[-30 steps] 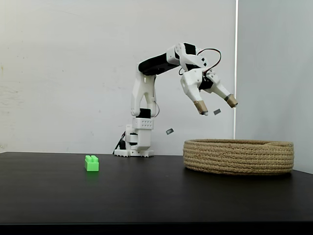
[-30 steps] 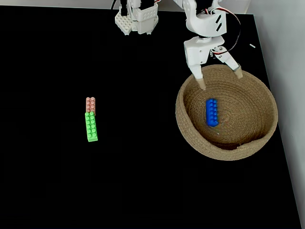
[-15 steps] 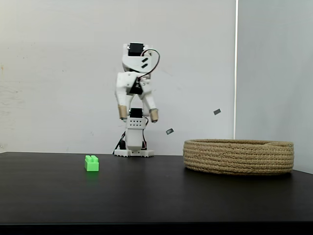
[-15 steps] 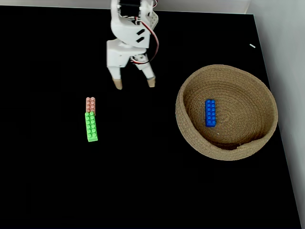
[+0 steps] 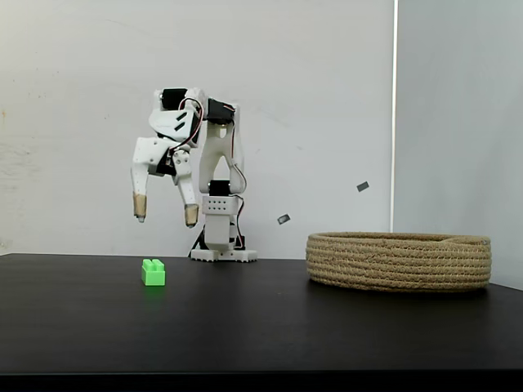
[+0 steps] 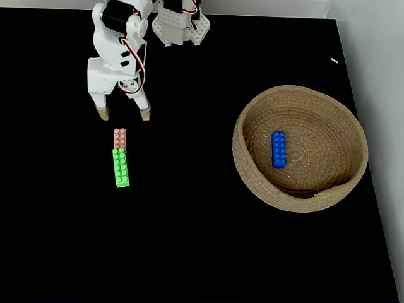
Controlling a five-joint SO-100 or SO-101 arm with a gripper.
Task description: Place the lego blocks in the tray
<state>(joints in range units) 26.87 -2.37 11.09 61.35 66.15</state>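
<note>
A bright green lego block (image 6: 121, 168) lies on the black table, end to end with a small pink brick (image 6: 120, 138); from the side it shows as a green block (image 5: 153, 272). The blue lego block (image 6: 278, 149) rests inside the round rope tray (image 6: 250, 165), which stands at the right (image 5: 399, 261). My gripper (image 6: 123, 114) hangs open and empty above the table, just beyond the pink brick's far end. In the side view the gripper (image 5: 165, 217) is well above the green block, fingers pointing down.
The arm's white base (image 6: 182, 28) stands at the table's far edge. A pale wall panel (image 6: 379, 95) borders the table on the right, close to the tray. Bare black tabletop (image 6: 189, 240) stretches across the front.
The arm has swung from over the tray, across the middle, to the left above the pink and green bricks. The gripper stayed open; the blue block stayed in the tray.
</note>
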